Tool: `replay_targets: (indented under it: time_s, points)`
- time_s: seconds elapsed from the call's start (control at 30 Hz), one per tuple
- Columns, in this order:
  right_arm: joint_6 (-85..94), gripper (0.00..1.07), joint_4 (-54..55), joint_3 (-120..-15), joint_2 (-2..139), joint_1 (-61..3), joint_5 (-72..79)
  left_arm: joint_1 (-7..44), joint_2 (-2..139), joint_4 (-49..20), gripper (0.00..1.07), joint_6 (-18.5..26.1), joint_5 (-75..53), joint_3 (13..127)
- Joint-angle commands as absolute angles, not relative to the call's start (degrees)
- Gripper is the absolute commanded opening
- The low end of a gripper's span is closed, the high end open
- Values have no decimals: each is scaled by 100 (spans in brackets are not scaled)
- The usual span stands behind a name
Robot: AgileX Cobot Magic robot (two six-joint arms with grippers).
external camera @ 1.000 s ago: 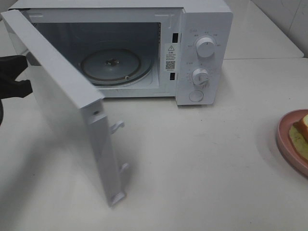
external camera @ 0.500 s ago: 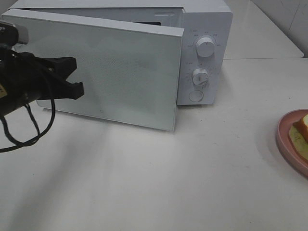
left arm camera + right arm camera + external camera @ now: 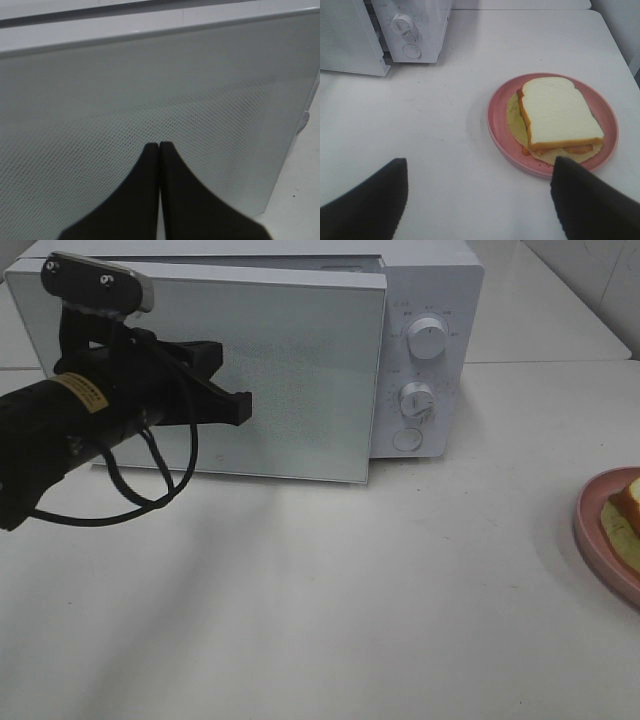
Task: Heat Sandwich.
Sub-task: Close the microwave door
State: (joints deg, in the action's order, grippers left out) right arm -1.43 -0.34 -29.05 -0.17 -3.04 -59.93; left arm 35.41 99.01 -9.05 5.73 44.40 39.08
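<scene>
item: sandwich (image 3: 560,116), lying on the pink plate (image 3: 497,117), well apart from the microwave (image 3: 430,350). judged light, soft, layers prone to slide; you should take it across opposite crust edges. your right gripper (image 3: 479,200) hangs spread and empty above it; your left gripper (image 3: 159,146) is pinched closed against the microwave door (image 3: 300,370).
</scene>
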Motion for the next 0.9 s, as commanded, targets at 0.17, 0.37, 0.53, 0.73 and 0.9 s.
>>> replay_targets:
  time_s: [0.17, 0.37, 0.53, 0.73, 0.9]
  points:
    - [-115, 76, -52, -2899, -172, -264, -5947, 3850, 10222, -1318, 0, 877, 4223, 4549]
    - [-115, 76, -52, -2899, -172, -264, -5947, 3976, 10548, -1404, 0, 877, 3982, 5048]
    - [-115, 76, -52, -2899, -172, -264, -5947, 4034, 10812, -1473, 0, 968, 3827, 5489]
    - [-115, 76, -52, -2899, -172, -264, -5947, 4039, 11075, -1684, 0, 1100, 3684, 5907]
    - [-115, 76, -52, -2899, -172, -264, -5947, 4039, 11259, -1811, 0, 1215, 3610, 6205]
